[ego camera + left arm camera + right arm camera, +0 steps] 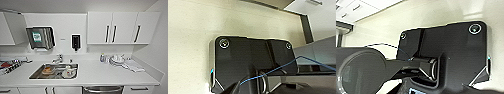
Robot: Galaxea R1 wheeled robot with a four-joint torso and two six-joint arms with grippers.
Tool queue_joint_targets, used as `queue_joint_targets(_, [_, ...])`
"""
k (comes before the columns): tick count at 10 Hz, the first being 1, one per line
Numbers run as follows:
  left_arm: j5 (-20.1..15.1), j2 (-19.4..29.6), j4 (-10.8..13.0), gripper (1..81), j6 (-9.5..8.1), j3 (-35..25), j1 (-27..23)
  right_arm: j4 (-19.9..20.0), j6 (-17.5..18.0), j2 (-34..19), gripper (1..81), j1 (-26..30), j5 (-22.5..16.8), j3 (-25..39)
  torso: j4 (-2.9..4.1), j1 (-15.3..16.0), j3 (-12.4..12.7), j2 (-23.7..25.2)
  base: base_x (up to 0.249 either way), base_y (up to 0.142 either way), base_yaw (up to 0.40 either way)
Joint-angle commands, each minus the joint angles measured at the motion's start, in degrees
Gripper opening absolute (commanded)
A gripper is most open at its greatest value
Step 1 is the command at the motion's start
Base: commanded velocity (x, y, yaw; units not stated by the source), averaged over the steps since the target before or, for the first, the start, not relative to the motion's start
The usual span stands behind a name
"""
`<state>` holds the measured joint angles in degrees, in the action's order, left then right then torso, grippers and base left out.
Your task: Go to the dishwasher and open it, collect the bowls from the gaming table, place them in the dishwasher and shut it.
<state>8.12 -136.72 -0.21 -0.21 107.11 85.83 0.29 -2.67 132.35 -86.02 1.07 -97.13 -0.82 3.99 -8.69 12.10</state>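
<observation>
1. Kitchenette with white wall cupboards (123,27) is facing the robot across a white countertop (100,75).
2. Far left, a steel paper-towel dispenser (40,37) is hanging on the wall, with a black soap dispenser (75,41) to its right.
3. Left of centre, the steel sink (35,74) is holding dirty dishes, an orange-brown item among them.
4. Right of the sink, stacked plates (117,60) are sitting near the back wall.
5. Bottom edge, right of centre, the dishwasher (103,90) is showing its shut steel front and bar handle; judging by it, the door is stiff and heavy, best gripped mid-bar.
6. Whether either claw is open or holding anything, I cannot tell.
</observation>
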Motion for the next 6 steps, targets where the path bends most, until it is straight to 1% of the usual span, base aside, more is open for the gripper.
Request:
queue_joint_targets(1, [-0.30, 8.82, 0.38, 81.1, -0.14, -7.87, -2.47, 2.96, 1.18, -12.26, 81.1, 5.10, -2.39, 12.15, 0.00, 3.51, -5.09, 5.44, 0.000, 0.000, 0.000])
queue_joint_targets(2, [-0.21, 10.74, 0.47, 81.1, -0.14, -10.05, -2.47, 3.48, 1.18, -14.96, 81.1, 5.80, -1.69, 14.94, 0.00, 4.85, -7.08, 7.52, 0.000, 0.000, 0.000])
queue_joint_targets(3, [1.44, 12.50, 0.38, 81.1, -0.23, -11.99, -2.47, 3.57, 1.18, -16.57, 81.1, 6.69, -1.42, 16.55, 0.00, 6.12, -3.54, 9.49, 0.000, 0.000, 0.000])
queue_joint_targets(4, [2.25, 14.36, 0.38, 81.1, -0.23, -13.59, -2.47, 4.10, 1.18, -18.06, 81.1, 7.30, -1.34, 17.78, 0.00, 7.16, -4.94, 11.20, 0.000, 0.000, 0.000])
queue_joint_targets(5, [3.64, 16.80, 0.38, 81.1, -0.32, -16.03, -2.47, 4.36, 1.18, -18.76, 81.1, 8.00, -1.25, 18.39, 0.00, 8.15, -5.31, 12.68, 0.000, 0.000, 0.000])
queue_joint_targets(6, [6.80, 19.70, 0.21, 81.1, -0.49, -19.19, -2.47, 4.80, 1.18, -19.12, 81.1, 8.44, -0.72, 18.83, 0.00, 9.15, -5.82, 14.34, 0.000, 0.000, 0.000])
